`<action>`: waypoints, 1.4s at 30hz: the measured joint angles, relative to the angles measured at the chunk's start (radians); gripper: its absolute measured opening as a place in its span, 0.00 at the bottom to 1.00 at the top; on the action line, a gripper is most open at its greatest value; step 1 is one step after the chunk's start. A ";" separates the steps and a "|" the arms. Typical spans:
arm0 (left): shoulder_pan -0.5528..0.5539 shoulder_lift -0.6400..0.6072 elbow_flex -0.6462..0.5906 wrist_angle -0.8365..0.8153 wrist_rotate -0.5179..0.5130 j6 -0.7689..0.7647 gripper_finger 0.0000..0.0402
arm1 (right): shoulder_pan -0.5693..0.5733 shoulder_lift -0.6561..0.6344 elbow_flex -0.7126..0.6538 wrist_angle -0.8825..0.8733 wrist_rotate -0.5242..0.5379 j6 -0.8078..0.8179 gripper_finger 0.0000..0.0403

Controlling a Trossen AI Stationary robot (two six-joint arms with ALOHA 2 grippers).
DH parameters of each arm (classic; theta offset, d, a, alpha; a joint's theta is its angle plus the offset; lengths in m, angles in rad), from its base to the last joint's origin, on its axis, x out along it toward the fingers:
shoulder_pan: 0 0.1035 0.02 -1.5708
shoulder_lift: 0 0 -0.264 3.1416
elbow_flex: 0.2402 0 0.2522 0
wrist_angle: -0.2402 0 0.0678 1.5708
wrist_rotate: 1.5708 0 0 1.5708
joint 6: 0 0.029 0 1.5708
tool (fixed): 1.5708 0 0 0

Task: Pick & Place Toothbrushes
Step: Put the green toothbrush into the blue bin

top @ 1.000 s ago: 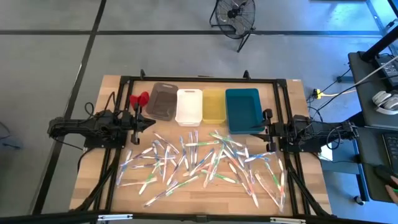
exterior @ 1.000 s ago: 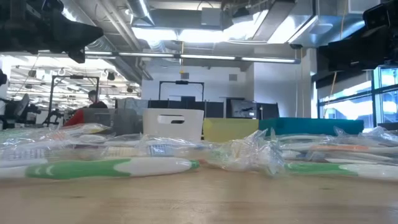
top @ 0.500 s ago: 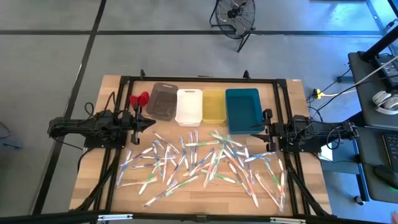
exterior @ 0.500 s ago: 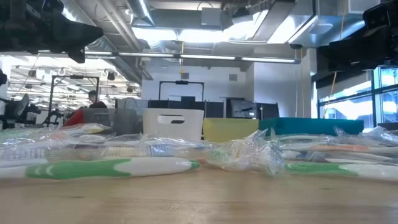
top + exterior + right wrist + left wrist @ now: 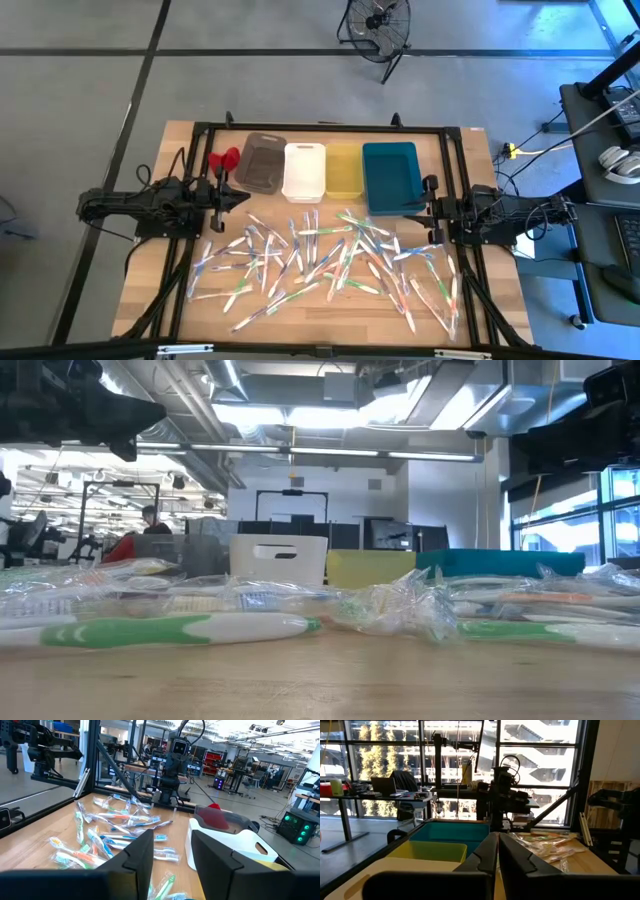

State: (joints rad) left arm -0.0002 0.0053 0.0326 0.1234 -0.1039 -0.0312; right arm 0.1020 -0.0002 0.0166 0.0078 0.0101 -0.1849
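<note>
Toothbrushes (image 5: 325, 262) lie scattered across the near half of the table (image 5: 150, 300), none yet in the bins (image 5: 330, 170) lined up behind them. My left gripper (image 5: 497, 851) waits at the left edge, fingers pressed together and empty; my right gripper (image 5: 172, 851) at the right edge stands part-open, holding nothing. I judge picking hasn't started: next I must reach in and single out one brush.

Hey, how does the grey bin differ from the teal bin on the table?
The grey bin sits at the left end of the row, next to the small red object; the teal bin sits at the right end. The grey bin is smaller, while the teal bin reaches nearer the toothbrushes. Both are rectangular, open-topped and look empty.
</note>
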 joint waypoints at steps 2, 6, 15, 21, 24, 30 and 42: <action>0.000 0.000 0.000 0.000 0.000 0.000 0.03 | 0.000 0.000 0.000 0.000 0.000 0.000 0.32; 0.000 0.000 0.000 0.000 0.000 0.000 0.02 | 0.000 0.000 0.000 0.000 0.000 0.000 0.30; 0.000 0.000 0.000 0.000 0.000 0.000 0.02 | 0.000 0.000 0.000 0.000 0.000 0.000 0.27; 0.000 0.000 0.000 0.000 0.000 0.000 0.03 | 0.000 0.000 0.000 0.000 0.000 -0.067 0.25; 0.000 0.000 0.000 0.000 0.000 0.000 0.03 | 0.000 0.000 0.000 0.000 0.000 -0.113 0.25; 0.000 0.000 0.000 0.000 0.000 0.000 0.03 | 0.000 0.000 0.000 0.000 0.000 -0.115 0.25; 0.000 0.000 0.000 0.032 -0.029 0.001 0.02 | 0.000 0.000 0.000 0.014 -0.108 0.159 0.32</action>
State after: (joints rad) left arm -0.0002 0.0055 0.0322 0.1557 -0.1333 -0.0304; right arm 0.1020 -0.0002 0.0166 0.0219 -0.0978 -0.0263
